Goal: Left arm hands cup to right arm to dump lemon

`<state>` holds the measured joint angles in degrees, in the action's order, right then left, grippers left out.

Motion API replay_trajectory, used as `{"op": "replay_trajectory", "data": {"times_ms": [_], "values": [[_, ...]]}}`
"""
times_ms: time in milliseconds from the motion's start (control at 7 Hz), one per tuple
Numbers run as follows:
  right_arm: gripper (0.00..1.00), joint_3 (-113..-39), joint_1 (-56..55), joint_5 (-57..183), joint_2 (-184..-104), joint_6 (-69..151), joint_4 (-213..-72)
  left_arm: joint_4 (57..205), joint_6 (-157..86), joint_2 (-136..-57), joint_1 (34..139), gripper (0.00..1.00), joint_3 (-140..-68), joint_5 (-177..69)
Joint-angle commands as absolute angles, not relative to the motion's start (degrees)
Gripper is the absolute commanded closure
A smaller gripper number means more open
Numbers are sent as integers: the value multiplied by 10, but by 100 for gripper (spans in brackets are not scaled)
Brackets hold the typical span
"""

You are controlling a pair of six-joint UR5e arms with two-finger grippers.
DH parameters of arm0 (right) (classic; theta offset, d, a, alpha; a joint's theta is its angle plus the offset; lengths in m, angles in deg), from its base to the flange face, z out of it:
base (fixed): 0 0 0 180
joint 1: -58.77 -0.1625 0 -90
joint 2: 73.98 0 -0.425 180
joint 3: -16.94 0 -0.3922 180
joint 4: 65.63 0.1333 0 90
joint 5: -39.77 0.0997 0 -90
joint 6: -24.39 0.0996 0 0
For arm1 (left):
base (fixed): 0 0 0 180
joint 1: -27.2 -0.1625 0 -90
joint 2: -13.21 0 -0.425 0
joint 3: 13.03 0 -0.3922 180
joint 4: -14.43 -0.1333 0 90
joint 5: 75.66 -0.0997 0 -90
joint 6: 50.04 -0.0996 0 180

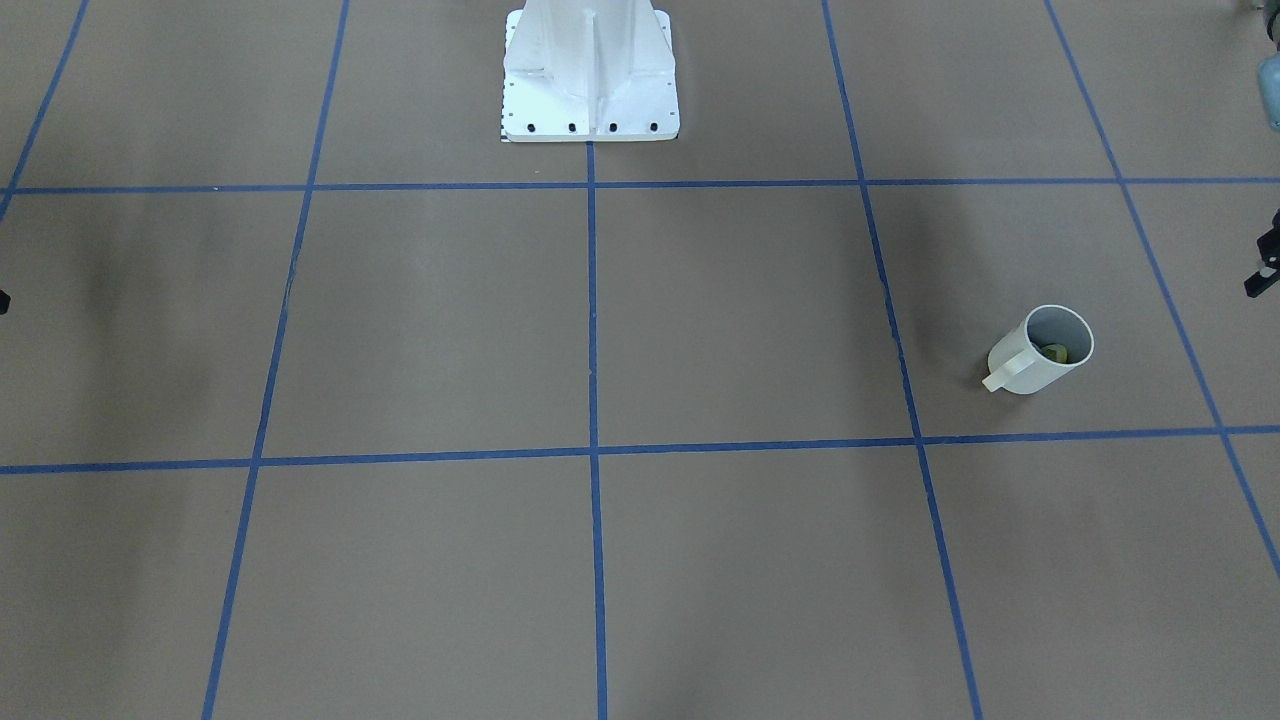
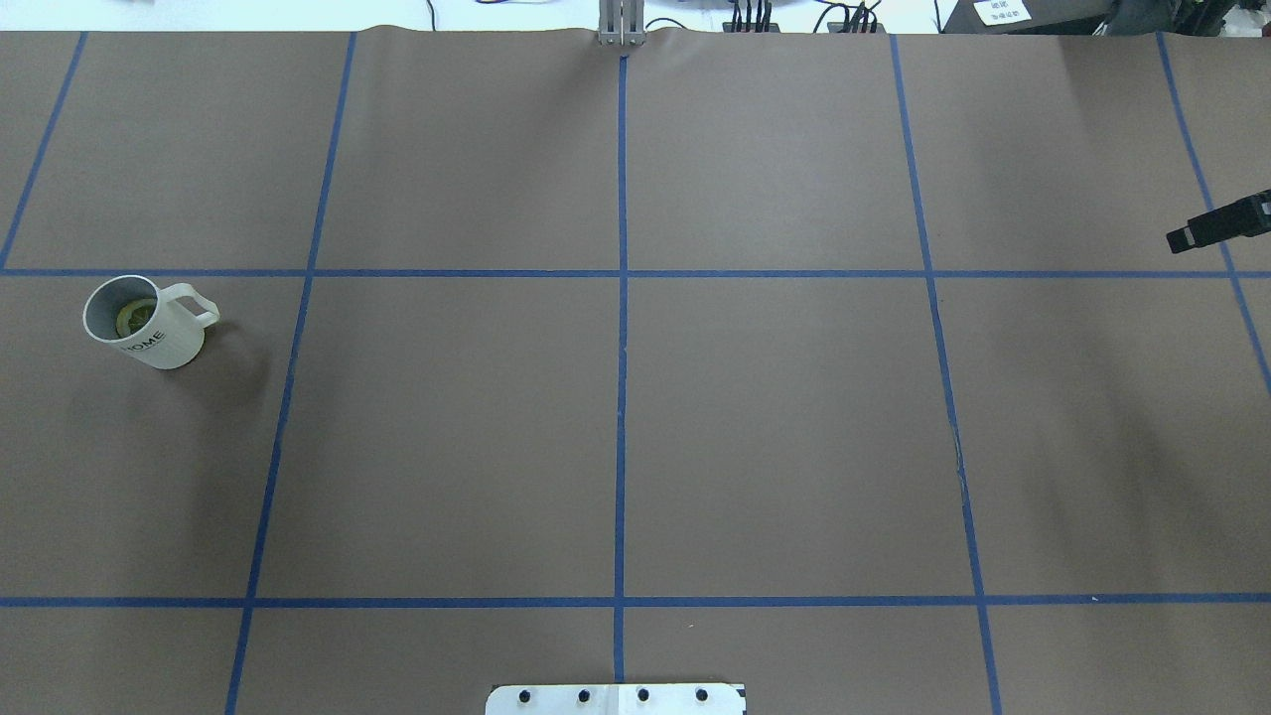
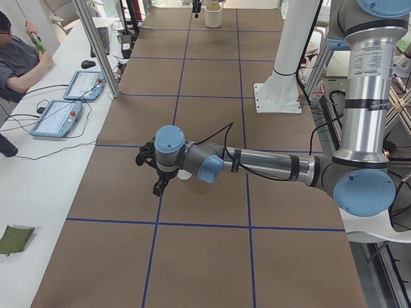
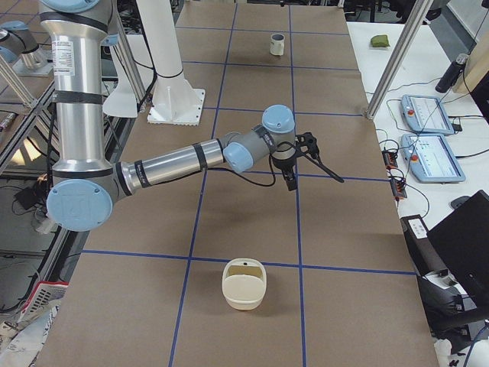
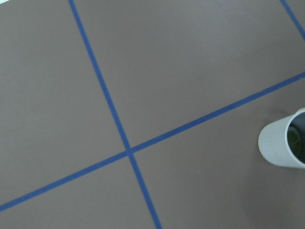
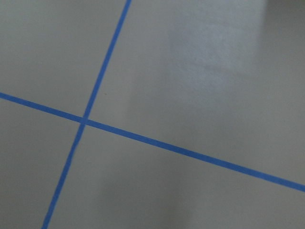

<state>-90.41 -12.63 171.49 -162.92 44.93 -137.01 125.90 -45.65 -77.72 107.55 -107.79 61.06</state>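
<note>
The cup (image 2: 149,324), a white mug with "HOME" lettering, stands upright on the brown table at the left of the overhead view. The lemon (image 2: 134,316) lies inside it. The cup also shows in the front view (image 1: 1040,350), at the right edge of the left wrist view (image 5: 283,143) and far off in the right side view (image 4: 277,44). My left gripper (image 3: 151,173) hovers well above the table beside the cup; only its edge shows in the front view (image 1: 1265,262). My right gripper (image 4: 286,176) hangs over the table's other end; only a black tip shows overhead (image 2: 1216,224). Neither touches the cup. Both are open.
The white robot pedestal (image 1: 590,80) stands at the table's middle rear. A cream basket-like container (image 4: 244,284) sits at the table's end on my right. A side bench with tablets (image 3: 64,109) and a seated operator runs along the far edge. Blue tape lines grid the table.
</note>
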Motion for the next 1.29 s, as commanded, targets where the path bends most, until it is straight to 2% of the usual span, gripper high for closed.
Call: {"op": "replay_trajectory", "data": {"times_ms": [0,571,714,857,1000,1143], "values": [[1,-902,-85,1713,-1589,458,-1360,1274,-349,-789,984,0,-1072,607],[1,-903,-65,1707,-1570,496,-1359,1293,-156,-803,914,0,-1075,541],[1,-904,-65,1707,-1570,496,-1359,1291,-141,-813,902,13,-1072,540],[1,-904,-65,1707,-1570,496,-1359,1290,-142,-812,899,53,-1070,540],[1,-903,-65,1706,-1570,496,-1359,1290,-142,-810,897,66,-1070,539],[1,-903,-65,1706,-1570,496,-1359,1290,-143,-808,895,66,-1071,528]]}}
